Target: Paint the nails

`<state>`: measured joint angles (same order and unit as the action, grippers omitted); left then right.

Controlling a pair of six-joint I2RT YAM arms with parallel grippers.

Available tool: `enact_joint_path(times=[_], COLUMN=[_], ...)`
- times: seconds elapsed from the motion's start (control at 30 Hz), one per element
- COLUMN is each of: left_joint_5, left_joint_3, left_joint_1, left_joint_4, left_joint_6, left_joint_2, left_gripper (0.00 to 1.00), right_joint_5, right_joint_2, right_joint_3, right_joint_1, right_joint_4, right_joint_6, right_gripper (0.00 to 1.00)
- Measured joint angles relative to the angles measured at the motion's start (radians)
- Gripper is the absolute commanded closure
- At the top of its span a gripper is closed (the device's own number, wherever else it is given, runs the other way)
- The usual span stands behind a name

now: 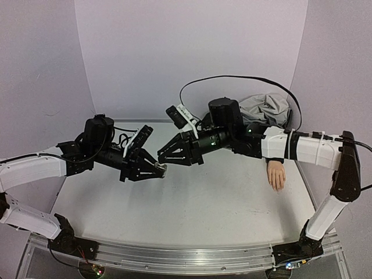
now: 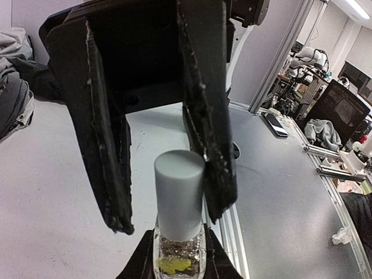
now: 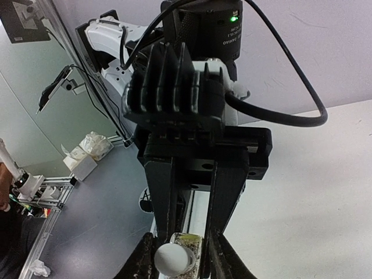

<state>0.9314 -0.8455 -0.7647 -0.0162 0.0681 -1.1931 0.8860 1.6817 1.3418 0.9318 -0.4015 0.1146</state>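
Note:
A small pale mannequin hand [image 1: 276,174] lies at the table's right side, fingers toward the near edge; its nails are too small to make out. My left gripper [image 1: 158,170] is shut on a small clear bottle [image 2: 179,256] with glitter inside and a white cap [image 2: 179,195], held above the table's middle. My right gripper [image 1: 164,158] faces it, open, its fingers [image 2: 209,133] straddling the cap, one finger touching or nearly touching it. In the right wrist view the cap [image 3: 172,258] sits between my right gripper's [image 3: 180,260] fingertips. Both grippers are far left of the hand.
A crumpled grey cloth [image 1: 267,107] lies at the back right, behind the right arm. A black cable [image 1: 232,78] loops above the right arm. The table's aluminium front rail [image 1: 174,256] runs along the near edge.

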Motion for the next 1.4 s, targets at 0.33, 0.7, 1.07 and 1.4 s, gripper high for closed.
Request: enact_joint_path(times=[0.33,0.7,1.07,1.4], left_joint_5=[0.005,-0.394,-0.909,-0.934], left_joint_3=[-0.005,-0.005,-0.004,0.011], left_joint_1=[0.002,-0.014,-0.003,-0.007], left_joint_4=[0.0,-0.096,-0.177,-0.137], left_joint_6=[-0.016,-0.019,0.03,-0.002], left_joint_2=[-0.001,0.098,0.179,0.187], left_gripper=[1.0,1.0,1.0,1.0], right_joint_5=[0.023,-0.163,-0.99,-1.125], right_joint_2=[0.008,0.05,0.266,0.215], right_joint_3=[-0.002,-0.018,0.353,0.299], right_joint_1=[0.001,0.008,0.211,0.27], right_joint_4=[-0.028,-0.161,0.029,0.068], right_joint_6=[0.012,0.105,0.479,0.508], right_gripper=[1.0,1.0,1.0,0.37])
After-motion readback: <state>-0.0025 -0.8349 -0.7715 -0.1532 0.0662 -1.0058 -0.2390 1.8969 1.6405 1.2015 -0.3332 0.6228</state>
